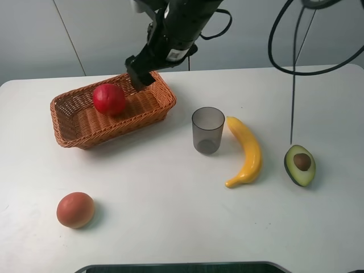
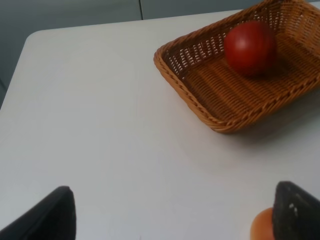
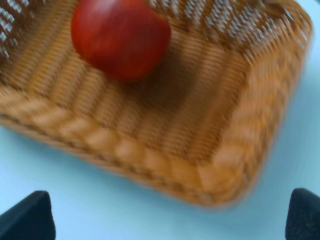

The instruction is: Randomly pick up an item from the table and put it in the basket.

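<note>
Running lengthwise near-left to far-right, the basket (image 1: pixel 128 124) holds the apple (image 1: pixel 109 99)

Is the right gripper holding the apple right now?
No, the apple rests inside the basket, and the right gripper's fingers stand open around nothing.

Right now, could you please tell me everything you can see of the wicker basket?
The basket is rectangular, woven of orange-brown wicker, with flared sides, a braided rim and an open weave high in its walls. It stands upright, set at an angle, on the far left part of the white table. The red apple lies inside on the woven floor, left of the middle. The open right gripper hangs over its far right corner; I cannot tell whether it touches the rim.
</note>
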`<state>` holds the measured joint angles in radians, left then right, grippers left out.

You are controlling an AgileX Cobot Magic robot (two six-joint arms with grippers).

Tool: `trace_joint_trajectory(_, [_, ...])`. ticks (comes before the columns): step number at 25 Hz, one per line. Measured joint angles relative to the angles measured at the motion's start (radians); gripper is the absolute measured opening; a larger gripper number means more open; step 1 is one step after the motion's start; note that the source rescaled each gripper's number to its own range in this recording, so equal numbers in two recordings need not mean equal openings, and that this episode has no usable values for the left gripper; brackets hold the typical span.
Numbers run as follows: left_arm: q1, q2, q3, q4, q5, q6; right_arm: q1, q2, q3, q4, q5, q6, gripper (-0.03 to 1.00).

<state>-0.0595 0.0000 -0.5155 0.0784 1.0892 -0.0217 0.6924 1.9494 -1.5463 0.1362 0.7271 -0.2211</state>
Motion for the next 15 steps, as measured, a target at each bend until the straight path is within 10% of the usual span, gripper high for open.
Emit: trace_joint_trajectory(15, [0.0,0.001,0.0,0.0,0.0,0.0,-0.386,-0.491,0.363,0.031,0.165,0.109,1.0])
